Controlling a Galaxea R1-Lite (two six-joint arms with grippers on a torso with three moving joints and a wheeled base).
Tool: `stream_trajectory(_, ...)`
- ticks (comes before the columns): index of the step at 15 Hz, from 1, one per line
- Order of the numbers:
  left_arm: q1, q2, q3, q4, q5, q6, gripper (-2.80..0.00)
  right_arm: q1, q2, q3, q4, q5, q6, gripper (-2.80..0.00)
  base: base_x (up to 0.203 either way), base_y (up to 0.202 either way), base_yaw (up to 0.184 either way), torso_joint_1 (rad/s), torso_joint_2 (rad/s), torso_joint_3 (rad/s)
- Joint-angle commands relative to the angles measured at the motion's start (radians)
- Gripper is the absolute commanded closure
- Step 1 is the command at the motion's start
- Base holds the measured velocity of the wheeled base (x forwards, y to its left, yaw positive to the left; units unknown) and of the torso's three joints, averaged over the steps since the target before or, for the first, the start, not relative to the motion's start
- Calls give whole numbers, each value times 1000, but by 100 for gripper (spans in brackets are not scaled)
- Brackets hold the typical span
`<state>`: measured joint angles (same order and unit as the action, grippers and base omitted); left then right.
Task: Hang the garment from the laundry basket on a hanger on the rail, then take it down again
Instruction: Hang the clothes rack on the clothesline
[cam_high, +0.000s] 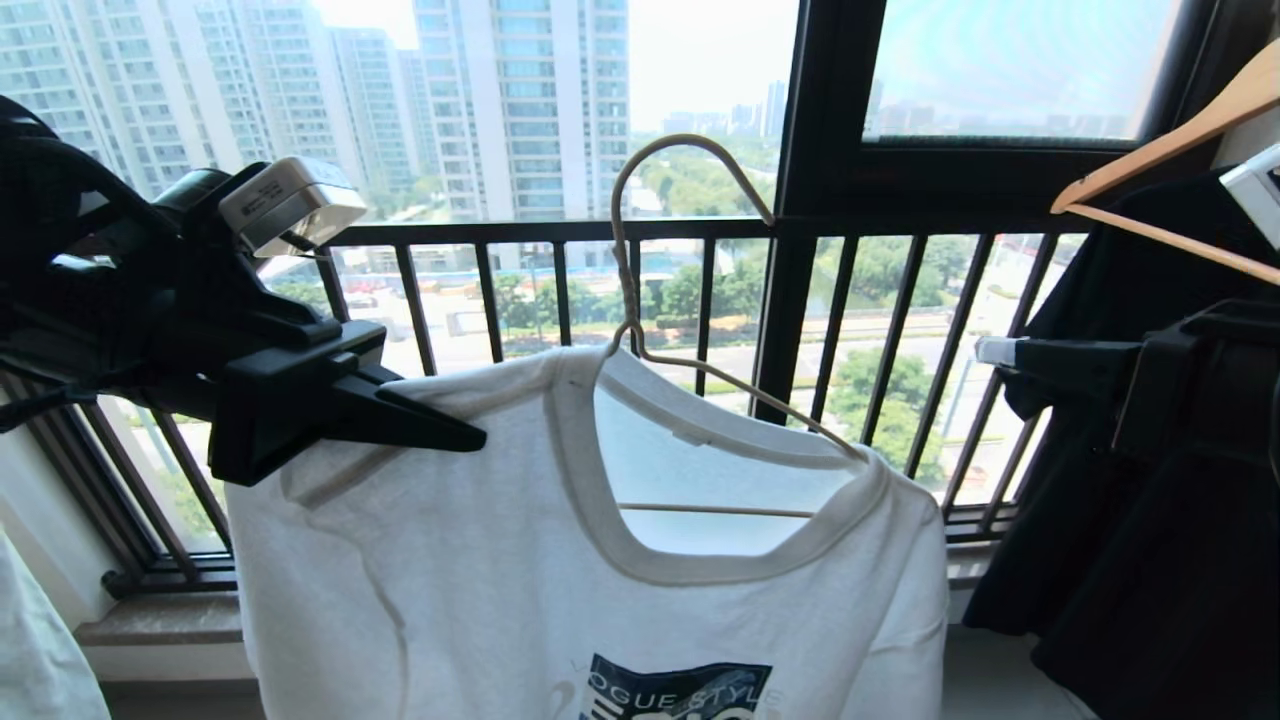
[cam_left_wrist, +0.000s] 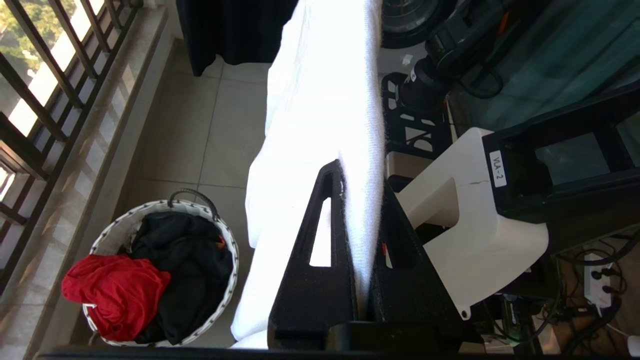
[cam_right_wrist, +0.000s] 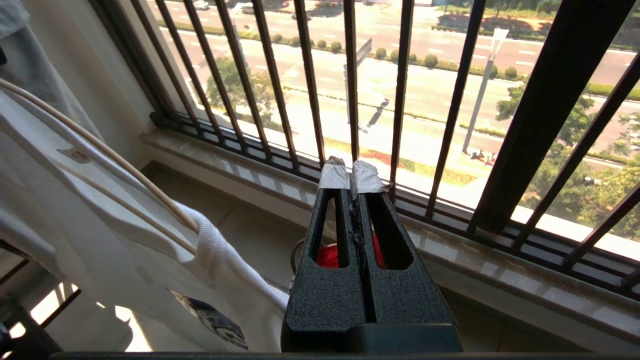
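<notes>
The balcony railing (cam_high: 700, 300) of dark bars runs across the head view, with tower blocks and trees behind it. In front of it hangs the garment (cam_high: 480, 560), a white T-shirt with a ribbed neck and a dark blue chest print, draped over the hanger (cam_high: 640, 290). The thin cream wire shows through the neck opening, and its hook stands free in the air, caught on nothing in view. To the right, a black garment (cam_high: 1130, 480) hangs on a thick wooden hanger (cam_high: 1170, 140).

The left hand (cam_high: 440, 425) reaches in from the left at shoulder height and is closed tight on the T-shirt's shoulder; the left wrist view shows a fold of white cloth pinched between its two black fingers (cam_left_wrist: 320, 260). Whether the wire end of the hanger is also caught inside that pinch cannot be told, since the cloth hides it.

The right hand (cam_right_wrist: 352, 175) is held near the railing, just beside the T-shirt's other shoulder but apart from it. Its taped fingertips are pressed together with nothing between them.

Down on the tiled floor, beside the ledge under the railing, stands the laundry basket (cam_left_wrist: 227, 240), holding a black piece and a red piece (cam_left_wrist: 115, 290) of clothing.
</notes>
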<state>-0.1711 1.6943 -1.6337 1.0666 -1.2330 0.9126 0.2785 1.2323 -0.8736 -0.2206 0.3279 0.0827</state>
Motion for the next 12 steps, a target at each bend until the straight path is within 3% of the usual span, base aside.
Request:
stream_trajectory(1,-2,-6,12,3,-6,5,0,-1,-39,-4,-5,2,-13,0,0,0,0,259,-573,-327)
stream_trajectory(6,-25,-13,29,3,-6,4,0,-1,-62,-5,0,2,-15,0,0,0,0,271,-601,-330)
stream_trajectory(12,-75,-150,164,3,-7,2,0,-2,-63,7,0,2,-15,0,0,0,0,185,-385,-208)
